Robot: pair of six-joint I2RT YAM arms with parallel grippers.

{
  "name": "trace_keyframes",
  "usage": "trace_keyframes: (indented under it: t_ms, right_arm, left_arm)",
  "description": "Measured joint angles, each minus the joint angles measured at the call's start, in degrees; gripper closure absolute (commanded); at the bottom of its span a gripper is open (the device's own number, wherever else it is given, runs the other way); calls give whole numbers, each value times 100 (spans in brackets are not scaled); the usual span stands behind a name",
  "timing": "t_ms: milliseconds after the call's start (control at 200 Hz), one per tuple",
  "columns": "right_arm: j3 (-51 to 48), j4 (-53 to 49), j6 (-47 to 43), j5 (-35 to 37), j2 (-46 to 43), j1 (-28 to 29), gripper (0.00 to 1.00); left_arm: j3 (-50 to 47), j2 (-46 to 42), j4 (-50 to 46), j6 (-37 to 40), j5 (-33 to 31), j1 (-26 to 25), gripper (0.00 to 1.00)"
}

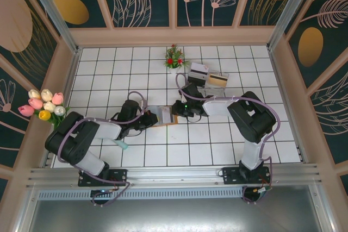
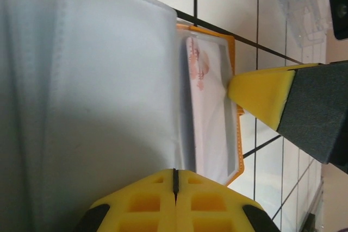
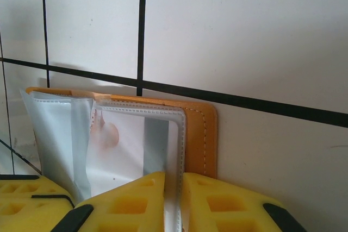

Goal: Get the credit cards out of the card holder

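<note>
White tiled worktop [image 1: 217,145] carries the open card holder [image 3: 201,134], lying between both arms. The left gripper [image 2: 175,180] is closed at its pages. The right gripper [image 3: 173,188] rests part open on the holder's edge, so pull gently to avoid dragging the holder.

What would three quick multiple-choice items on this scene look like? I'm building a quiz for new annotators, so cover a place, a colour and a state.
1. Where does the card holder lie?
A) in the clear tray
B) on the tiled table, between the left gripper and the right gripper
C) beside the tulips

2. What colour is the card holder's cover?
A) black
B) teal
C) orange-brown

3. How do the left gripper's jaws stand?
A) shut
B) wide open
C) spread around a bottle

Answers:
1 B: the top view shows it on the tiles where both arms meet.
2 C: its stitched edge is orange-brown in the right wrist view.
3 A: the fingertips meet in the left wrist view.
</note>
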Motion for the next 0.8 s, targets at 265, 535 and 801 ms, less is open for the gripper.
trace_keyframes:
  t_ms: [265, 535, 801]
  right_arm:
    - [70, -118, -35, 103, -105, 48, 81]
    - [120, -223, -44, 118, -70, 52, 81]
    - [107, -212, -44, 118, -70, 52, 81]
  left_arm:
    - [278, -603, -907, -66, -109, 0, 73]
    - [634, -737, -756, -662, -2, -42, 68]
    - [1631, 212, -1541, -754, -343, -350, 70]
